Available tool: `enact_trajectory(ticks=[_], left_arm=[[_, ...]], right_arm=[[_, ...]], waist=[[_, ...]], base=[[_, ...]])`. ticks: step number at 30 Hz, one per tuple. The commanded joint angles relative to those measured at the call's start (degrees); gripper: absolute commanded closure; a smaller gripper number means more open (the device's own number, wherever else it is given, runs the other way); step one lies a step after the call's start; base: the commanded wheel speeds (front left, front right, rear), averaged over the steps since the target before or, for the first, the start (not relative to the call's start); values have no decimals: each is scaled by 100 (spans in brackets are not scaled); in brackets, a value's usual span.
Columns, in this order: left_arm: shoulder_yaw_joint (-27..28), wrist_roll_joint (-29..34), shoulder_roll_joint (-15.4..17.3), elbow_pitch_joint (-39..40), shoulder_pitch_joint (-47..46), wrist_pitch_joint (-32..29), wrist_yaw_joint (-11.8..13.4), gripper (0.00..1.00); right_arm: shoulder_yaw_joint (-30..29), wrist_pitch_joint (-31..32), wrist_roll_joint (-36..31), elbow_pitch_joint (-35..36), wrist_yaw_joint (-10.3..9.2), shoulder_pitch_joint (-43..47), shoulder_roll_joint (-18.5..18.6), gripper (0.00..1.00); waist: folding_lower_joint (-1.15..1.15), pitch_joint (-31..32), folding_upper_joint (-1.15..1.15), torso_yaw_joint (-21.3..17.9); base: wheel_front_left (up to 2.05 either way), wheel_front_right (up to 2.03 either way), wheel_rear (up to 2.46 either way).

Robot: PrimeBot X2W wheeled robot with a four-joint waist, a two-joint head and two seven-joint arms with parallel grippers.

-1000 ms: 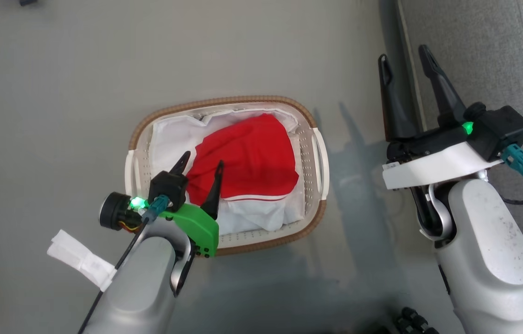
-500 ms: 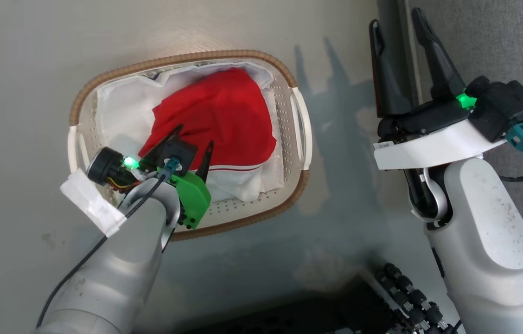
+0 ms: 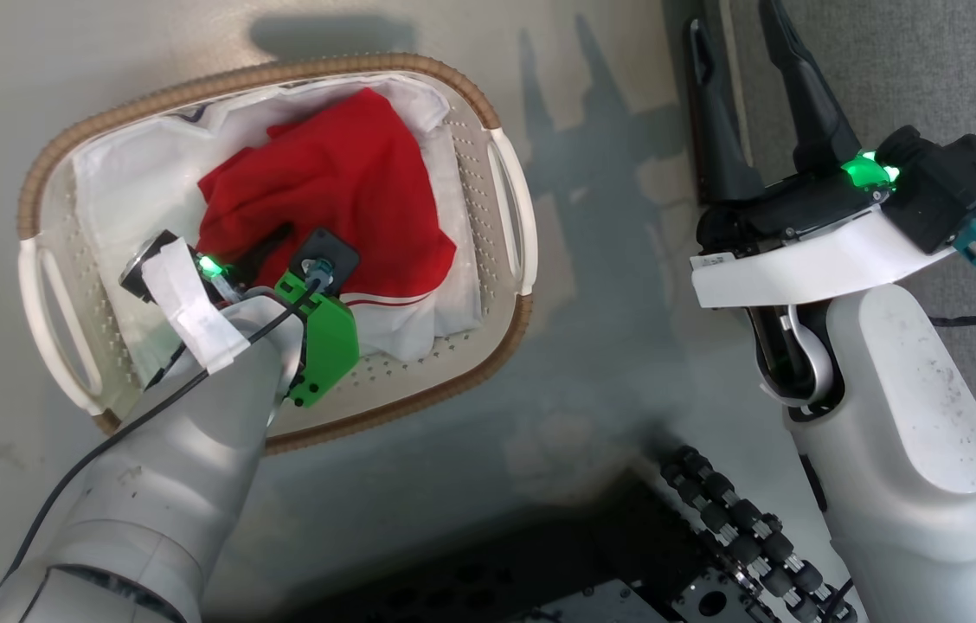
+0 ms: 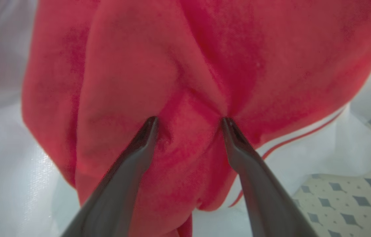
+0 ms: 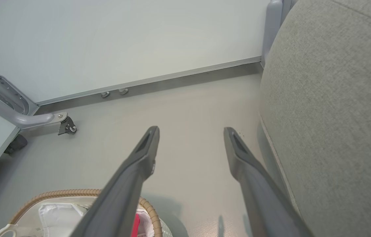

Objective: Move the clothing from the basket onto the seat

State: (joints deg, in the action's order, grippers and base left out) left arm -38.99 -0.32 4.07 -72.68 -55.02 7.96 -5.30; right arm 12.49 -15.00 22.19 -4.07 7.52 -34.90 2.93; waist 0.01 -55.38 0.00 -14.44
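**Fingertips on the fabric, pinch not yet made**

Head view: the left gripper (image 3: 293,247) reaches down into the oval white perforated plastic basket (image 3: 220,82) with a brown woven-look rim, which stands on the smooth pale grey floor (image 3: 609,363). The soft bright red garment (image 3: 341,173) with white stripe trim lies heaped in the basket's middle on a plain white cloth (image 3: 120,182). The right gripper (image 3: 735,26) hangs released and empty to the right, beside the large grey fabric-upholstered seat (image 3: 929,69). No clothing lies on the part of the seat in view.

Left wrist view: both dark fingertips (image 4: 149,128) dent the red garment (image 4: 188,65). They are spread wide with a ridge of fabric between them, and nothing is clamped.

Right wrist view: the right gripper's (image 5: 190,131) jaws stand apart over the floor, with the seat (image 5: 330,115) at right and the basket rim at near left.

Likely risks: the jaws may close on a thin fold that slips out on the lift. They may also bite through to the white cloth and drag it along. A low carry could snag fabric on the rim and tip the basket.
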Motion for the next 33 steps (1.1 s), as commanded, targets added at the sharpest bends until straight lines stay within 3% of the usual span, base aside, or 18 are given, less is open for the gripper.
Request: enact_trajectory(ticks=[1, 15, 16, 18, 33], left_arm=[[-51, 40, 51, -45, -125, -91, 34, 0], [-298, 76, 175, -133, -342, -925, -27, 0], [-292, 50, 174, -136, -354, -955, -24, 23], [-313, 33, 164, -139, -327, -948, -22, 100], [-106, -520, -2, -114, 190, -15, -77, 100]], right_arm=[[13, -26, 40, 12, -6, -64, 10, 0], [31, -26, 188, 71, -6, -101, 11, 0], [21, -26, 200, 73, -6, -115, 10, 0], [7, -26, 204, 76, -6, -103, 11, 0], [-42, -26, 84, -160, -6, 127, 13, 0]], waist=[[-1, -107, 0, -89], [-1, -324, 0, -160], [-1, -339, 0, -158], [-1, -325, 0, -148], [-1, 578, 0, -48]], base=[[0, 0, 0], [0, 0, 0], [0, 0, 0], [0, 0, 0], [0, 0, 0]])
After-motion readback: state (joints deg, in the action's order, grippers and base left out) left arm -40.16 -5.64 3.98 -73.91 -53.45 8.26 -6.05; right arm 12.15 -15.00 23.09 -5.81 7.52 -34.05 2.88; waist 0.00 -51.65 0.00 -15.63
